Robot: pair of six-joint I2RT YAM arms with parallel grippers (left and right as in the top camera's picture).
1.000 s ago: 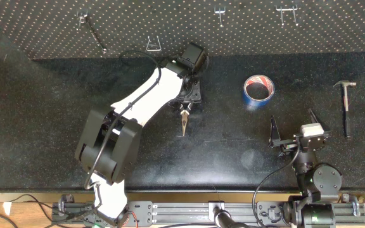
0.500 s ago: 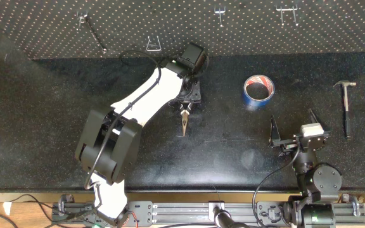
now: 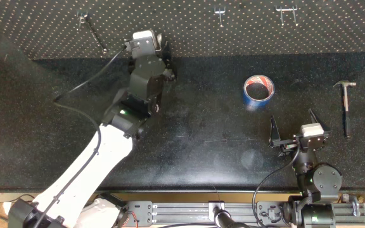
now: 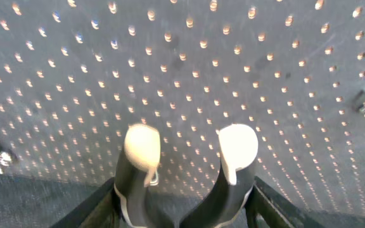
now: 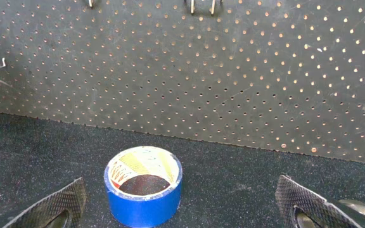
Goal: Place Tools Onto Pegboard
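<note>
My left gripper (image 3: 149, 50) is up against the pegboard (image 3: 189, 28), shut on the pliers (image 4: 138, 171). Their two dark handles with cream end caps point at the board, and a small wire hook (image 4: 152, 178) shows between them. A wrench (image 3: 94, 31) hangs on the board to the left of that gripper. A blue roll of tape (image 3: 258, 90) lies on the black mat, and a hammer (image 3: 345, 107) lies at the far right. My right gripper (image 3: 293, 130) rests low near the front right, open and holding nothing, facing the tape (image 5: 144, 185).
Two bare hooks (image 3: 219, 12) (image 3: 287, 12) hang on the pegboard's upper right. The black mat (image 3: 201, 145) covers the table between the arms. The left arm's white links stretch diagonally from the bottom left to the board.
The left arm has swung from the middle of the mat up and left to the pegboard. The pliers have left the mat with it. The right arm has stayed still.
</note>
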